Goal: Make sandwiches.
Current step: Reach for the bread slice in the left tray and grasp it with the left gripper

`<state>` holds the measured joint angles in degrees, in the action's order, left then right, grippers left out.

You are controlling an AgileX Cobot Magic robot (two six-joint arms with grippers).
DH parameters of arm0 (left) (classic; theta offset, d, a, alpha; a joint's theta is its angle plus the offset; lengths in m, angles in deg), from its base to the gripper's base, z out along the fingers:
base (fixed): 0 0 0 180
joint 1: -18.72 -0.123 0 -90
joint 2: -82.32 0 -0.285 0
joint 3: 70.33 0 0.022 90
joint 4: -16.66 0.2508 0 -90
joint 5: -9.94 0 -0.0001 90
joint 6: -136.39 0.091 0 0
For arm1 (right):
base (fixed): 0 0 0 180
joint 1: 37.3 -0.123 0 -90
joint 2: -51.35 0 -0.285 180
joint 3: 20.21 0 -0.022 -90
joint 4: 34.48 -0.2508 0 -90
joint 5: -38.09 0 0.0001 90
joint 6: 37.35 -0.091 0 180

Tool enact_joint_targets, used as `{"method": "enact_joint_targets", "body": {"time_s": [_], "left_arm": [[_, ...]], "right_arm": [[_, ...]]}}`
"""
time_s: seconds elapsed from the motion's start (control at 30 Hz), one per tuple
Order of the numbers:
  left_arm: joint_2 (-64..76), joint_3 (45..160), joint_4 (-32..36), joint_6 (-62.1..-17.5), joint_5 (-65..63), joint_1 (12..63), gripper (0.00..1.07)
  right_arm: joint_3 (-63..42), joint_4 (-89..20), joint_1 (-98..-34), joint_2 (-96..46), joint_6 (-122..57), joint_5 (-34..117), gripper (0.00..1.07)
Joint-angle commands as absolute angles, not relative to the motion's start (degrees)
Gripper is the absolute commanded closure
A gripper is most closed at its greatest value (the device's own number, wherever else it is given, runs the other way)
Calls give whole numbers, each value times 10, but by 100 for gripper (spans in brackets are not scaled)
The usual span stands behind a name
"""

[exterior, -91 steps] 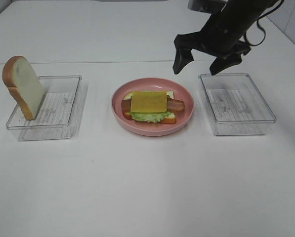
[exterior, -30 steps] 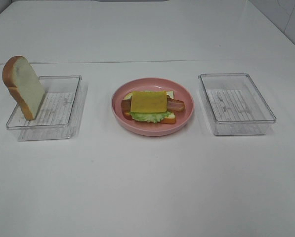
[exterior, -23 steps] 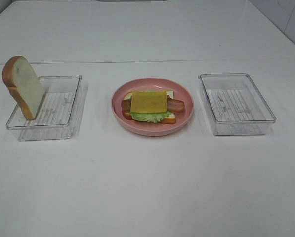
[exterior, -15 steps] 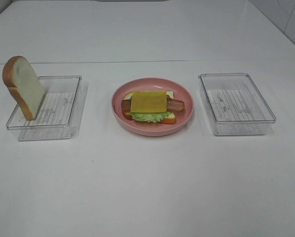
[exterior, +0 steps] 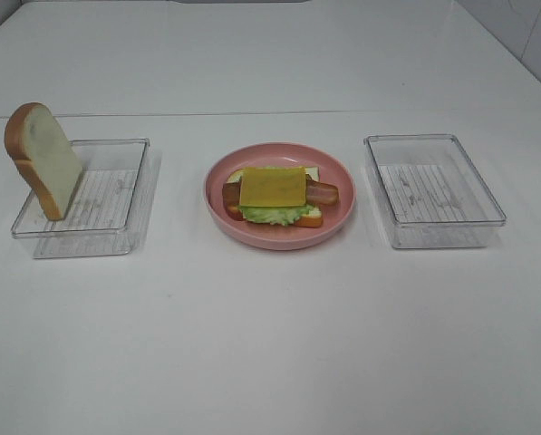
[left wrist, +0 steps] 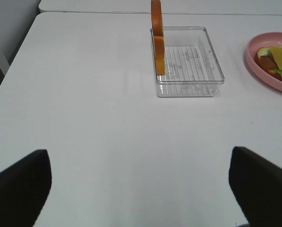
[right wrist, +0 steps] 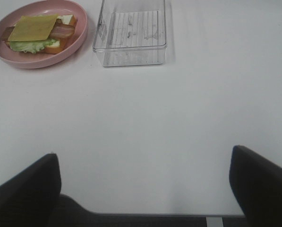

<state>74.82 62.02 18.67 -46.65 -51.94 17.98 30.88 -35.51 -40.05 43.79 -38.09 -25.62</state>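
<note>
Left hand (left wrist: 140, 189) spread, seemingly empty, wrist-view only

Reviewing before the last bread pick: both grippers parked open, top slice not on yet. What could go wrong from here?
1. The bread slice stands on edge, leaning against the left tray wall; a nudge during the approach could tip it over or out.
2. The light clear tray may slide or lift with the slice.
3. The cheese lies loose on the stack in the plate; an off-centre drop could shift it or the bacon.
</note>
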Motion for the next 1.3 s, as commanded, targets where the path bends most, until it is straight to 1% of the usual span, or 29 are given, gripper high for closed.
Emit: {"method": "enact_joint_targets", "body": {"time_s": [0.03, 0.1, 0.13, 0.2, 0.3, 1.17, 1.23, 1.27, 1.3], "left_arm": [[758, 620, 182, -464, -514, 181, 13], [757, 620, 182, -465, -514, 181, 13], [757, 620, 182, -464, -514, 181, 13], [757, 620, 182, -464, -514, 181, 13], [756, 620, 182, -462, -514, 181, 13], [745, 621, 184, -463, -515, 181, 13], [709, 636, 184, -467, -539, 181, 13], [655, 665, 185, -469, -577, 181, 12], [655, 665, 185, -469, -577, 181, 12]], "right_arm": [[310, -356, -399, 446, -377, -252, 13], [310, -357, -390, 446, -377, -252, 13], [310, -357, -376, 449, -377, -252, 13], [310, -357, -372, 457, -377, -252, 13], [309, -355, -380, 456, -377, -254, 13], [309, -357, -381, 454, -377, -253, 13], [309, -357, -381, 454, -377, -253, 13], [309, -357, -381, 454, -377, -253, 13], [309, -357, -381, 454, -377, -253, 13]]}}
